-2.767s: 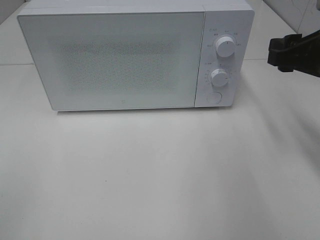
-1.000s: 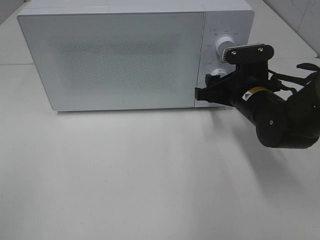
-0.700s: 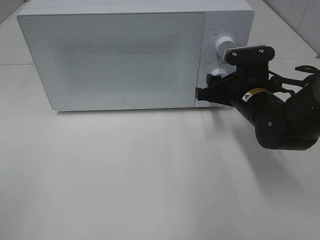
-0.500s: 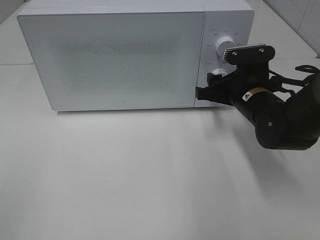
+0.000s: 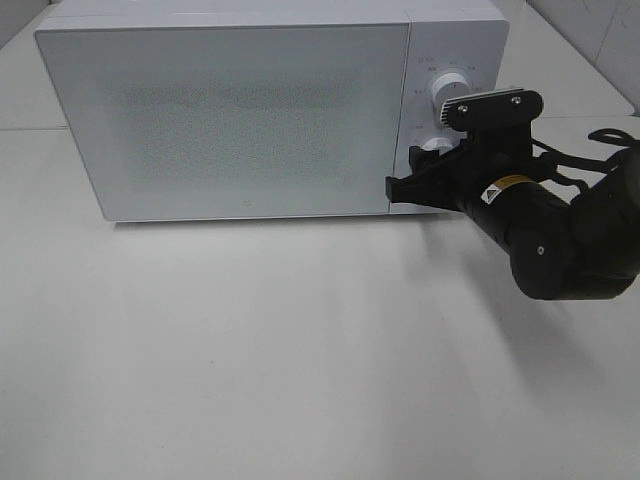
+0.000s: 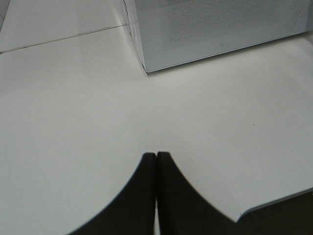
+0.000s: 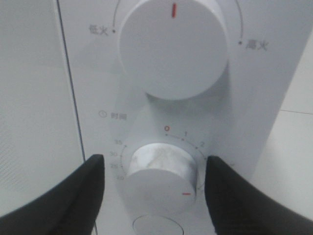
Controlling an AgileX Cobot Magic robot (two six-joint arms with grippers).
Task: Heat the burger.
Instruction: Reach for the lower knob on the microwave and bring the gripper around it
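- Burger: not in any view. The microwave [image 5: 230,120] door is shut and frosted, so I judge it is inside but cannot confirm that.
- Right hand [image 7: 154,169] is spread, one finger on each side of the timer knob [image 7: 164,176], with a gap on both sides. It is pinching nothing yet.
- Left hand [image 6: 156,159] has its fingers pressed together and hangs over bare tabletop [image 6: 73,107], well away from the microwave.
- To do this step well, I want the knob centred between the fingers before closing. The fingers should land on its rim, clear of the upper knob [image 7: 173,46] and the button below.
- Then I turn from the wrist without pushing, so the microwave does not slide.
- Nearly three seconds ago the right arm was only at the picture's right edge, well off the panel. Now it is at the knobs.
- Over the last second it has barely shifted, and the fingers look slightly closer together.
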